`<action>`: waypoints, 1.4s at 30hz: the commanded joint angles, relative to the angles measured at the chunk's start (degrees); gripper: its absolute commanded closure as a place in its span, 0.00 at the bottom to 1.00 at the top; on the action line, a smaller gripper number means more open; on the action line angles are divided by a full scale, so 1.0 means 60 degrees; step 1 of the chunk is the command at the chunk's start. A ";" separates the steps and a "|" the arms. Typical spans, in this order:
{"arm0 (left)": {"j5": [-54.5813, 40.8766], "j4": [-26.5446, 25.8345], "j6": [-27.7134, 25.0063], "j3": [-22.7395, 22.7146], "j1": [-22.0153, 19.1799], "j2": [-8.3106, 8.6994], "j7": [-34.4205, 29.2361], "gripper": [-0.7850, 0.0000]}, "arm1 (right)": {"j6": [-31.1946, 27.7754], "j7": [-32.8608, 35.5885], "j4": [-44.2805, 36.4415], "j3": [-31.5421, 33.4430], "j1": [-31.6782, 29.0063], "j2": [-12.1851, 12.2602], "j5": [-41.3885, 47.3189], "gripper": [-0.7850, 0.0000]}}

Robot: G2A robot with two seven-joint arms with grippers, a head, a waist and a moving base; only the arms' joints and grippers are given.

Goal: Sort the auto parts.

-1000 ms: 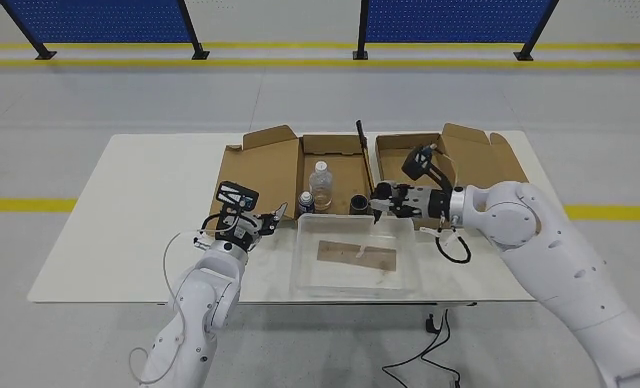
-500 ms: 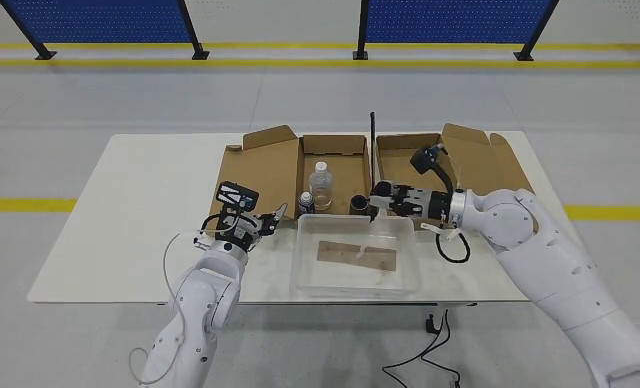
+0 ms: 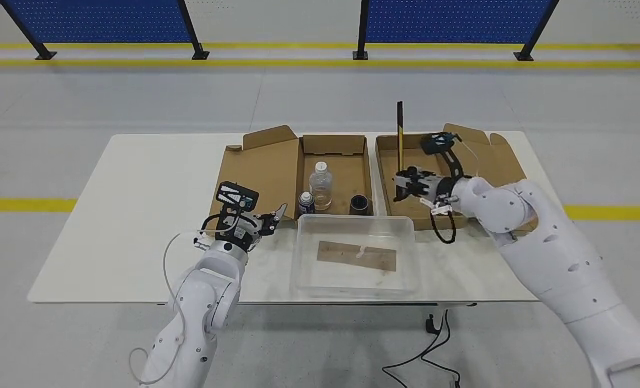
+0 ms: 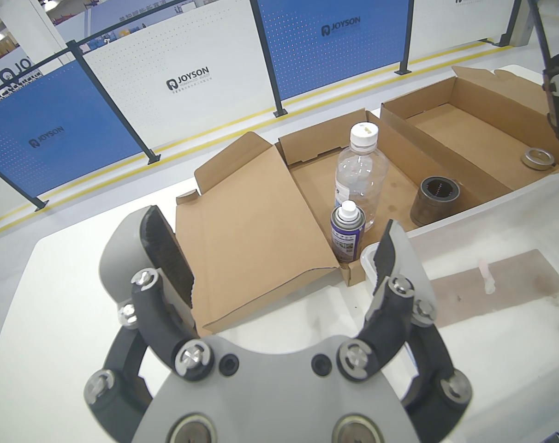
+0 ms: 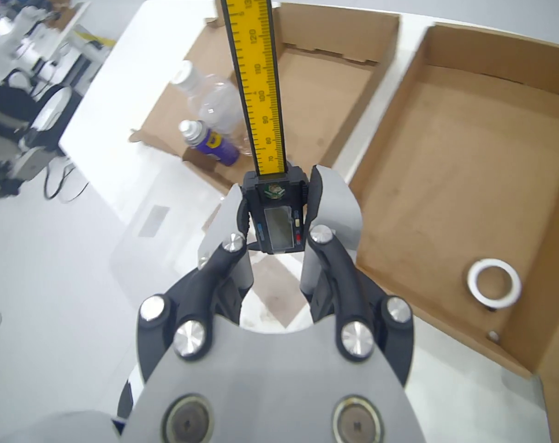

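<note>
Fingers of the right gripper are clamped on the black readout body of a digital caliper, one on each side of it. The yellow scale of the caliper stands up from the grip, roughly upright. In the top view this gripper hangs over the left part of the right cardboard box, above its floor, and the caliper touches neither box nor table. A pale metal ring lies flat on the floor of that box, toward its near right corner and well apart from the gripper.

The left gripper has its fingers spread wide with nothing between them. It is held well above the white table, near and to the left of the left cardboard box, just beside the box's folded-out flap and close to the far left corner of the clear plastic bin.

Inside the left box a clear bottle with a white cap stands upright. A small blue spray can stands just beside it at the near left corner, and a black hollow cylinder stands to the right, against the near wall.

The bin sits on the table on the near side of both boxes. A brown sheet lies flat on its floor, with a small pale piece on top that is too small to tell.
</note>
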 commanded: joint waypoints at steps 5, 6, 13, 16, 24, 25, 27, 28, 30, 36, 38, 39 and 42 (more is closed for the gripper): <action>0.0000 0.0000 0.0000 0.0000 0.0000 0.0000 0.0000 0.00 | 0.2425 -0.0261 0.0391 -0.0167 0.0085 -0.0218 -0.0306 1.00; 0.0000 0.0000 0.0000 0.0000 0.0000 0.0000 0.0000 0.00 | 0.2781 -0.0317 0.0536 -0.0224 0.0122 -0.0271 -0.0346 1.00; 0.0000 0.0000 0.0000 0.0000 0.0000 0.0000 0.0000 0.00 | 0.3644 -0.0322 0.1767 -0.0752 0.0628 -0.0730 -0.0130 1.00; 0.0000 0.0000 0.0000 0.0000 0.0000 0.0000 0.0000 0.00 | 0.3540 -0.0273 0.2494 -0.0992 0.0949 -0.0969 0.0088 1.00; 0.0000 0.0000 0.0000 0.0000 0.0000 0.0000 0.0000 0.00 | 0.3535 0.0217 0.4376 -0.2052 0.1897 -0.1759 -0.0120 1.00; 0.0000 0.0000 0.0000 0.0000 0.0000 0.0000 0.0000 0.00 | 0.3461 0.0231 0.4583 -0.2129 0.1971 -0.1857 -0.0050 0.93; 0.0000 0.0000 0.0000 0.0000 0.0000 0.0000 0.0000 0.00 | 0.3226 0.0265 0.4975 -0.2280 0.2113 -0.2042 0.0032 0.56; 0.0000 0.0000 0.0000 0.0000 0.0000 0.0000 0.0000 0.00 | 0.3193 0.0265 0.5167 -0.2342 0.2196 -0.2127 0.0040 0.25; 0.0000 0.0000 0.0000 0.0000 0.0000 0.0000 0.0000 0.00 | 0.3066 0.0252 0.5470 -0.2438 0.2325 -0.2285 0.0082 0.00; 0.0000 0.0000 0.0000 0.0000 0.0000 0.0000 0.0000 0.00 | 0.2668 0.0113 0.6143 -0.2560 0.2575 -0.2626 0.0124 0.00; 0.0000 0.0000 0.0000 0.0000 0.0000 0.0000 0.0000 0.00 | 0.2588 -0.0019 0.6237 -0.2562 0.2646 -0.2697 0.0057 0.00; 0.0000 0.0000 0.0000 0.0000 0.0000 0.0000 0.0000 0.00 | 0.2546 -0.0125 0.6253 -0.2541 0.2674 -0.2722 0.0034 0.00; 0.0000 0.0000 0.0000 0.0000 0.0000 0.0000 0.0000 0.00 | 0.2532 -0.0509 0.6188 -0.2408 0.2760 -0.2741 -0.0090 0.00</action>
